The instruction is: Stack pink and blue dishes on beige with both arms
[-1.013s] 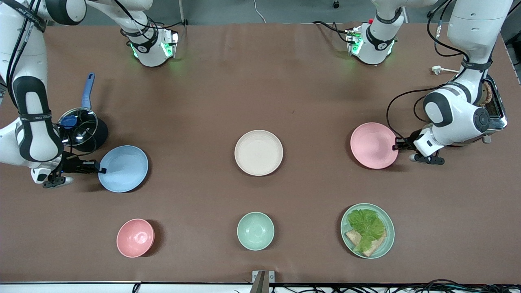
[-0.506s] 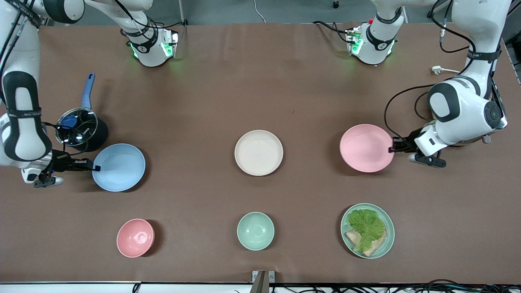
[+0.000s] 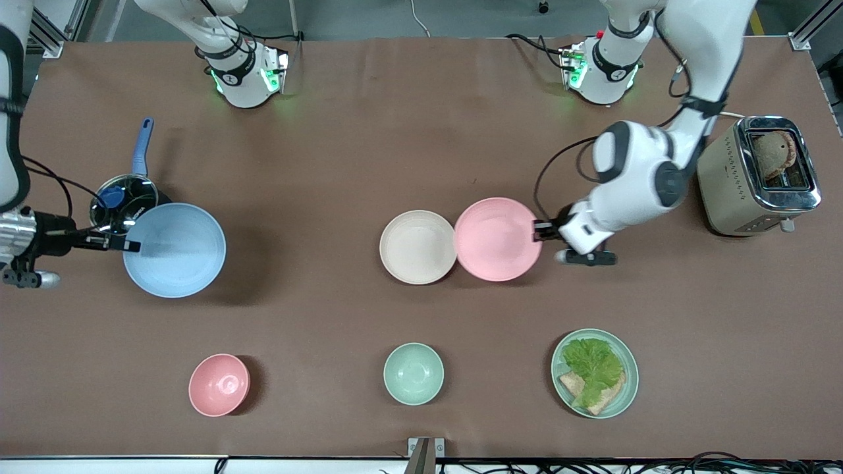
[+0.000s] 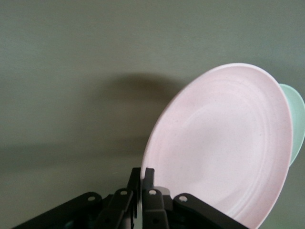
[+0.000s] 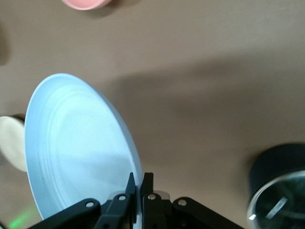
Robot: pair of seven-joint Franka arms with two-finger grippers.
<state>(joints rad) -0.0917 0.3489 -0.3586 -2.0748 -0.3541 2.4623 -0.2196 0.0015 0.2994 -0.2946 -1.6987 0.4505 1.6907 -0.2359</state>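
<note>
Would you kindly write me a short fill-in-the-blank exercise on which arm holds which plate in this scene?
1. The left gripper is shut on the rim of the ____ plate.
2. The right gripper is shut on the rim of the ____ plate.
3. The beige plate has ____ stacked on it.
4. The toaster stands toward the ____ arm's end of the table.

Missing words: pink; blue; nothing; left

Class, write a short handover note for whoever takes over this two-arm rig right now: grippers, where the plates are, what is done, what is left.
Left gripper: shut on the rim of the pink plate, held in the air beside the beige plate, its edge just over the beige rim.
Right gripper: shut on the rim of the blue plate, lifted over the right arm's end of the table, partly over the black pot.
Done: both plates gripped and raised.
Left: set each on the beige plate, which holds nothing yet.
</note>
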